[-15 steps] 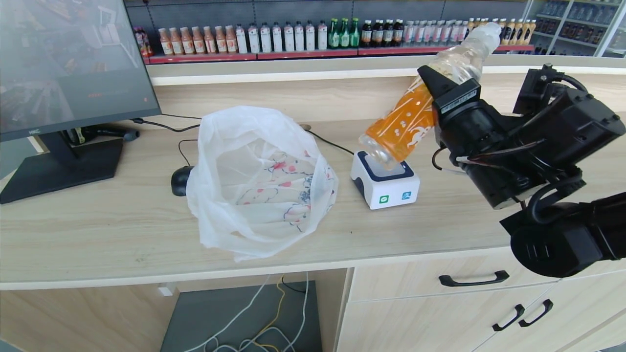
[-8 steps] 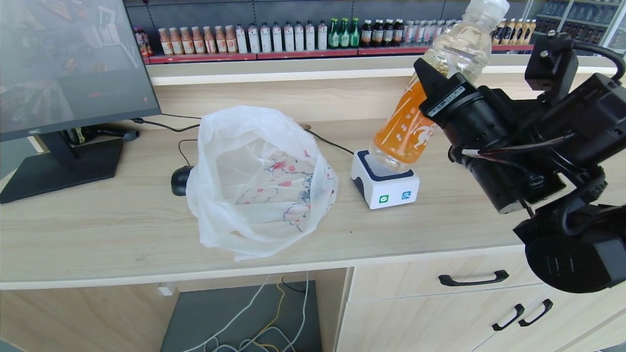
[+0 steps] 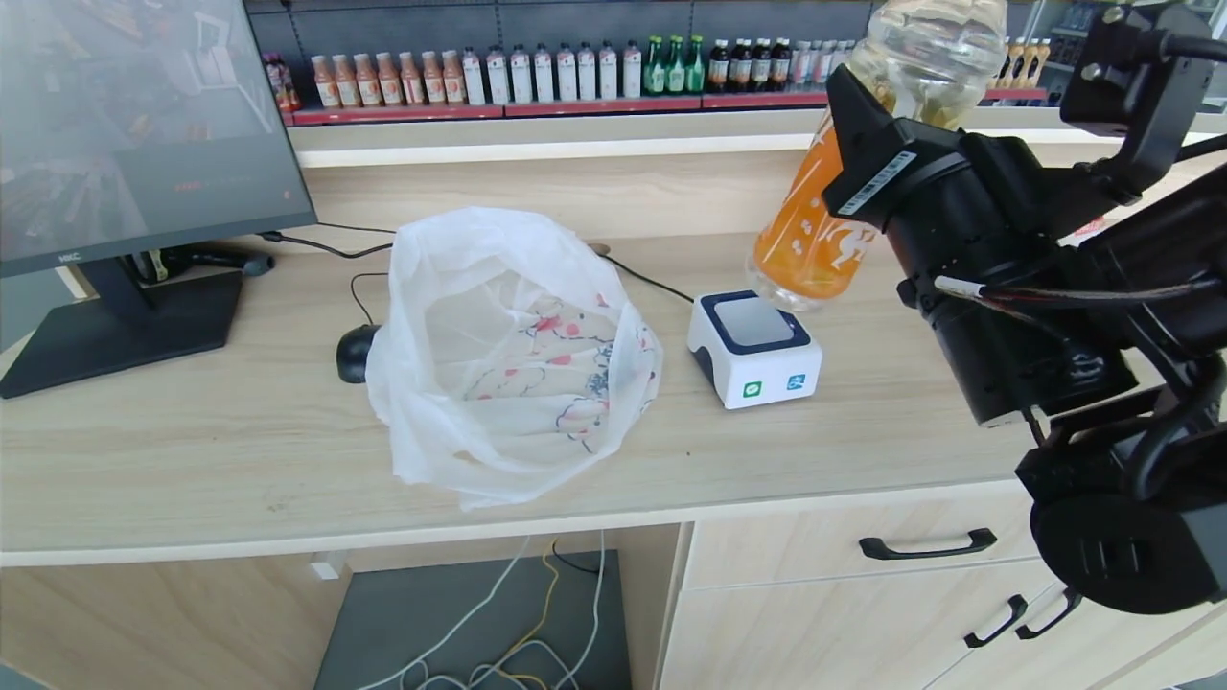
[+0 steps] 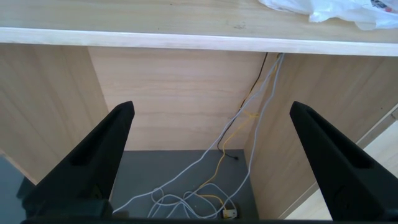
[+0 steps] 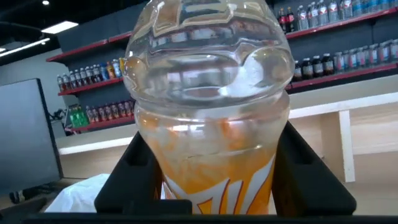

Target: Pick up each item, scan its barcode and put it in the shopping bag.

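My right gripper [image 3: 877,144] is shut on an orange drink bottle [image 3: 829,211], held tilted in the air with its base just above and to the right of the white barcode scanner [image 3: 754,349]. The bottle [image 5: 211,118] looms close in the right wrist view, with a black finger [image 5: 134,168] on each side of it. The white plastic shopping bag [image 3: 508,355] stands open on the counter, left of the scanner. My left gripper [image 4: 211,162] hangs open below the counter edge, facing the cables in the recess, with nothing between its fingers.
A monitor [image 3: 144,125] on a black stand occupies the counter's left. A black mouse [image 3: 353,353] lies beside the bag. Cables run behind the bag and scanner. Drawers with black handles [image 3: 928,548] sit under the counter on the right. A shelf of bottles [image 3: 613,67] lines the back.
My right gripper has raised the bottle and swung it to the right, so its base has left the scanner's top. The bottle now stands more upright. Bag and scanner have not moved.
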Robot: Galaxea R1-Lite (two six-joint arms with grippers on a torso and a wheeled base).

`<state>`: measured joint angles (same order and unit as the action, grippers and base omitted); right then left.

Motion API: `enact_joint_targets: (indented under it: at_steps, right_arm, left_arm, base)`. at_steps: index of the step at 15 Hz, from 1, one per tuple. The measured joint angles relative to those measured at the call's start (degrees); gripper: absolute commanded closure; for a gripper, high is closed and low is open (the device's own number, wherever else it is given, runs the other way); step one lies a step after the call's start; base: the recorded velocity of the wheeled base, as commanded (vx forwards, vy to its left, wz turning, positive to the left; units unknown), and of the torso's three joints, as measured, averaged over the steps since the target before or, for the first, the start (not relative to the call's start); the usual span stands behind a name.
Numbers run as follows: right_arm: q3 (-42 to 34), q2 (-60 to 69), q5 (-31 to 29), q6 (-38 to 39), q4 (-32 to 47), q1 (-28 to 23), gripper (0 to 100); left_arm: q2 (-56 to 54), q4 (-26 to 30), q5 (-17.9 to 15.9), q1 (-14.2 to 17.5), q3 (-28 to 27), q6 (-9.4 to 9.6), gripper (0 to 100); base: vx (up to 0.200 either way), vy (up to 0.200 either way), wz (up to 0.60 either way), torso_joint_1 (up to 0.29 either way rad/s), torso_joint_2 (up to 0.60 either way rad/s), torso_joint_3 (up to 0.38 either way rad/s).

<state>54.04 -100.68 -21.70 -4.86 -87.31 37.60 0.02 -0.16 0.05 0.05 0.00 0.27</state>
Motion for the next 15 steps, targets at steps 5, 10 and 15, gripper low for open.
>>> enact_joint_targets:
  at_steps: [5,10,15]
  right_arm:
    - [-0.6,-2.82,0.33,-0.71,-2.57,-2.88,100]
    - [-0.77,-4.89,0.13,-0.26,-2.61,-3.29,100]
    - [-2.85,-3.75,0.02,0.05,-2.83,-3.34,100]
  left_arm:
    - [0.0,0.0,0.0,0.05,0.0,0.0,0]
    - [0.0,0.0,0.0,0.0,0.0,0.0,0]
    - [0.0,-0.02,0.0,0.05,0.0,-0.17,0]
  base:
    - [0.0,0.0,0.0,0.0,0.0,0.0]
    - [0.0,0.0,0.0,0.0,0.0,0.0]
    - [0.0,0.2,0.0,0.002,0.0,-0.001]
